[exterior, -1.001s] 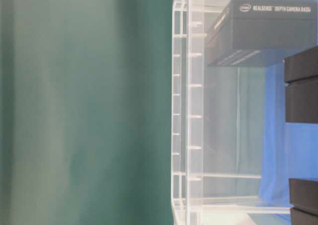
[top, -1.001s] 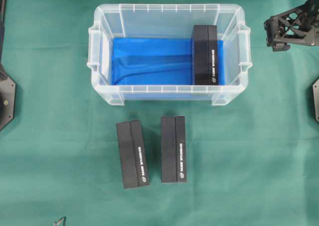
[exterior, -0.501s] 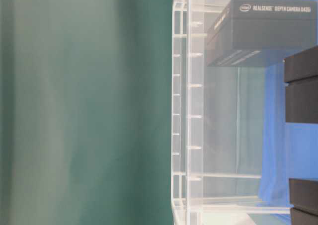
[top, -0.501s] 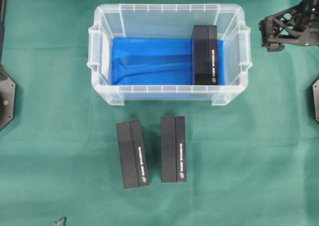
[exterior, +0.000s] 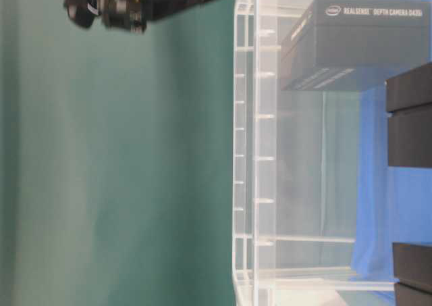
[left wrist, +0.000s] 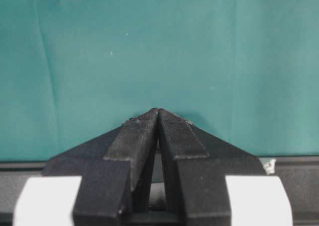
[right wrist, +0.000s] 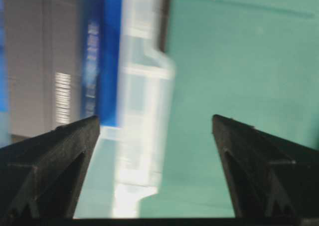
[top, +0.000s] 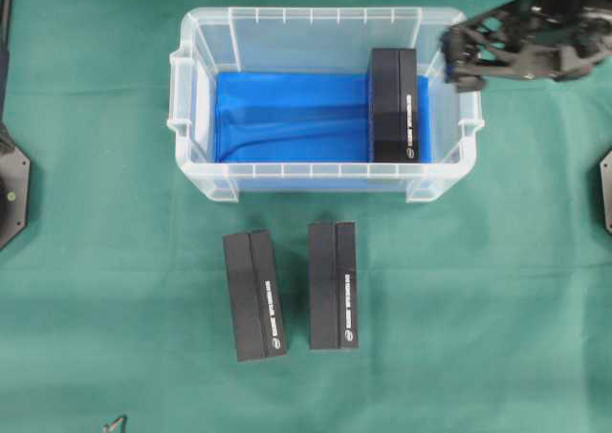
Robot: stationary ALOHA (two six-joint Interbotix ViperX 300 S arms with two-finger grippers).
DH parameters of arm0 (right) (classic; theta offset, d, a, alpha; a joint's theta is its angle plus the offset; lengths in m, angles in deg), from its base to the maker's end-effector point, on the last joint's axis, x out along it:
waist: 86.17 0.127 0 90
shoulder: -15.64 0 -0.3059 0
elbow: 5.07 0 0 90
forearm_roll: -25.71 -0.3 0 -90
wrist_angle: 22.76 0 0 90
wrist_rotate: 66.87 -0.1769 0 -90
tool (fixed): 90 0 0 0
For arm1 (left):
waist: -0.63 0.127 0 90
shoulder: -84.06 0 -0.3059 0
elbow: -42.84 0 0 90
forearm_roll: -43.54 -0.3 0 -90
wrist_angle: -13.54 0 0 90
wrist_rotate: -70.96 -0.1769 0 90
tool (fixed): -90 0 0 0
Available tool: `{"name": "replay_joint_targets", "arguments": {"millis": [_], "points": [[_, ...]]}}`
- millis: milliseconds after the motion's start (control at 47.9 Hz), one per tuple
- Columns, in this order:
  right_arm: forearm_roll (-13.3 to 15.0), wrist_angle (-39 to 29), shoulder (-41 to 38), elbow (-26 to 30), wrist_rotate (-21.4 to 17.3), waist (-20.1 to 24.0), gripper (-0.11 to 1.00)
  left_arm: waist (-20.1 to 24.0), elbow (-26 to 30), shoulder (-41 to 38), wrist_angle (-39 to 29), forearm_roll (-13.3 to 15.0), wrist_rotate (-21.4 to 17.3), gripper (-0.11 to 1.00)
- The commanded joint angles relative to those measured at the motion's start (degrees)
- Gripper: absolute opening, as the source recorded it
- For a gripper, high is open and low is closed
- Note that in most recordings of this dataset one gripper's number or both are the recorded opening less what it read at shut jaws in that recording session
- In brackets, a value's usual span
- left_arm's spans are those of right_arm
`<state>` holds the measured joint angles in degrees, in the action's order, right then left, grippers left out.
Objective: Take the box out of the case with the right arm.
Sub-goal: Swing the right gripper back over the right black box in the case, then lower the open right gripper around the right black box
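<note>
Overhead exterior view: at 9 o'clock the left gripper (left wrist: 158,117) is parked over bare cloth, its jaws pressed together on nothing. The case (top: 325,172) sits just above centre, and the box (top: 394,105) still lies inside it at its 3 o'clock end. The right gripper (top: 457,62) has travelled from 2 o'clock to the rim of the case, jaws spread wide and empty. The wrist picture is blurred, so it is probably still approaching; the grasp is not yet begun.

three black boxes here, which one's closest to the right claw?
The black rectangular box standing inside the clear plastic case, at its right end. The right claw hangs by that end; the other two lie outside on the green cloth.
</note>
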<state>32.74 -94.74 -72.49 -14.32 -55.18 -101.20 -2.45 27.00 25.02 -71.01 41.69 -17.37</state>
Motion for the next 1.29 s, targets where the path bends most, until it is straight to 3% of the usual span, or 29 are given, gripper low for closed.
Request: {"name": "replay_joint_targets", "arguments": {"millis": [0, 334, 1273], "points": [[-0.09, 0.62, -2.20, 4.66, 0.09, 0.88, 0.90, 0.18, 1.32, -0.18, 0.26, -0.09, 0.00, 0.02], [-0.09, 0.62, -11.69, 15.73, -0.44, 2.64, 0.90, 0.18, 1.32, 0.18, 0.26, -0.09, -0.09, 0.02], [0.09, 0.09, -12.57, 15.56, -0.53, 2.81, 0.90, 0.18, 1.32, 0.18, 0.09, -0.09, 0.00, 0.02]]}}
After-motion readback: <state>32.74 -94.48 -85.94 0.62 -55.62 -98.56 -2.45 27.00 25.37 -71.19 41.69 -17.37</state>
